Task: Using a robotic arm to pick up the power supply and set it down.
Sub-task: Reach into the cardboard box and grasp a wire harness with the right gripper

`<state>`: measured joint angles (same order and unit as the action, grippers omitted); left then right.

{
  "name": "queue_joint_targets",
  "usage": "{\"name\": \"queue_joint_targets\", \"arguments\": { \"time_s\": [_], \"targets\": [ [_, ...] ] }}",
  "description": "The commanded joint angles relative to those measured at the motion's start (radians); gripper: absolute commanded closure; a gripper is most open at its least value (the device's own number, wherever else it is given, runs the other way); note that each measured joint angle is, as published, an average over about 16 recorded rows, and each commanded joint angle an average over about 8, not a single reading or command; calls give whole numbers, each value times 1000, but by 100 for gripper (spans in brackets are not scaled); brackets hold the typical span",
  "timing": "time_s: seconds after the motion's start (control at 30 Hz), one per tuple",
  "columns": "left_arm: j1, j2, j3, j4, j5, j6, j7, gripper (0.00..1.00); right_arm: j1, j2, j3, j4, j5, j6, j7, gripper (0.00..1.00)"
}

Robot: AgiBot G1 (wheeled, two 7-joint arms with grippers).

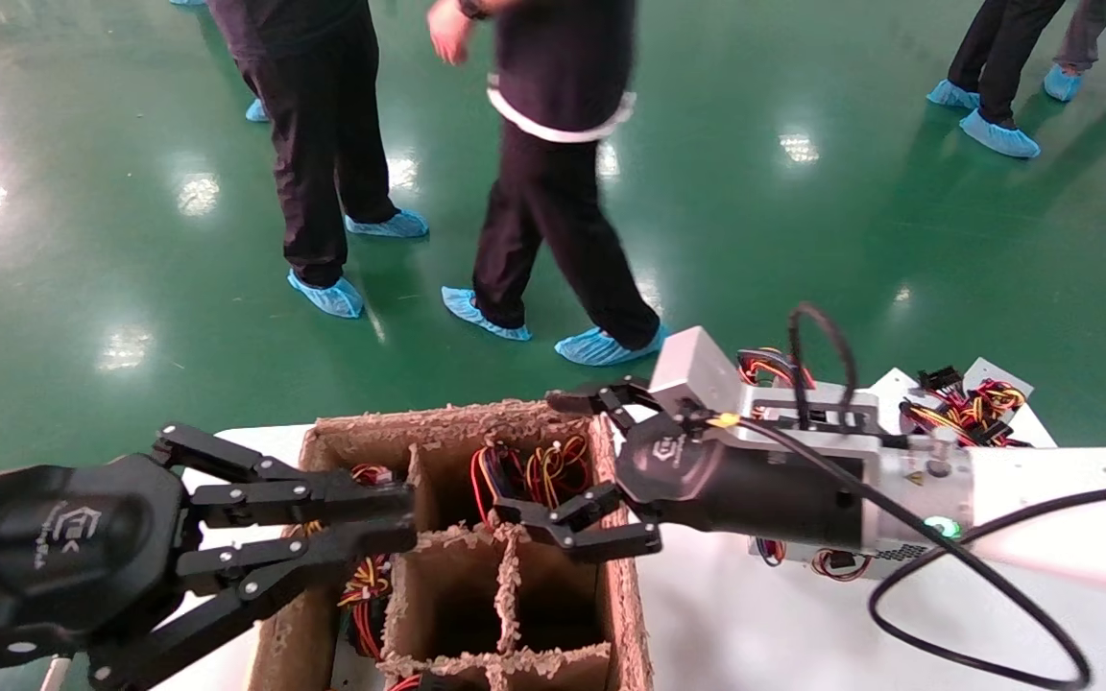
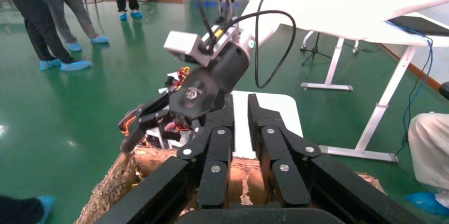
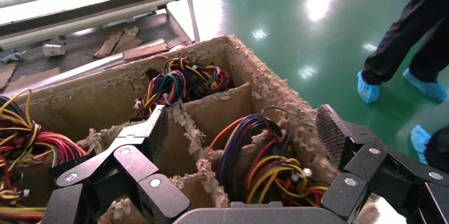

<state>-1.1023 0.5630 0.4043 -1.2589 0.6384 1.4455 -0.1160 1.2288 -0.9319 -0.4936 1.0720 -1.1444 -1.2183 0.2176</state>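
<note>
A brown pulp carton (image 1: 622, 585) divided into compartments sits at the lower centre of the head view, on a white table (image 1: 745, 624). Its far middle compartment holds a coil of red, yellow, orange and black wires (image 1: 529, 470). The compartments in front of that one look dark and bare as far as can be seen. On the left side of the carton, more coloured wires (image 1: 366, 585) show below the left gripper's fingers.

The right gripper (image 1: 587, 465) hangs over the carton's far right edge at the centre of the frame, its black fingers spread wide with nothing between them. In the right wrist view the same wide fingers (image 3: 153, 134) frame a compartment with a wire bundle (image 3: 265, 160) below, and a second bundle (image 3: 180, 83) lies in the next compartment beyond.

The left gripper (image 1: 404, 523) reaches in from the lower left, its fingers drawn close together over the carton's left compartments, and it grips nothing that can be seen.

A power supply (image 1: 836, 557) lies on the table at the right, mostly hidden under the right arm (image 1: 1043, 499). Further wire bundles (image 1: 971, 408) rest on the table behind it. At the top of the frame, people in blue shoe covers (image 1: 327, 296) stand on the green floor (image 1: 803, 240).
</note>
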Motion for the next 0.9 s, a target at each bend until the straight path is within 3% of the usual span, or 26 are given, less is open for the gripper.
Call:
{"name": "queue_joint_targets", "arguments": {
  "time_s": [0.03,0.1,0.33,0.5,0.63,0.9],
  "targets": [
    [0,0,0,0,0,0,0,100,3,-16,-8,-7,-13,13,4,6],
    [0,0,0,0,0,0,0,100,5,-27,-16,-12,-25,21,12,16],
    [0,0,0,0,0,0,0,100,13,-59,-41,-31,-63,51,37,64],
    [0,0,0,0,0,0,0,100,14,-77,-52,-43,-80,66,43,89],
    [0,0,0,0,0,0,0,100,14,-85,-58,-46,-89,71,46,99],
    [0,0,0,0,0,0,0,100,13,-90,-69,-42,-113,87,53,100]
  ]
}}
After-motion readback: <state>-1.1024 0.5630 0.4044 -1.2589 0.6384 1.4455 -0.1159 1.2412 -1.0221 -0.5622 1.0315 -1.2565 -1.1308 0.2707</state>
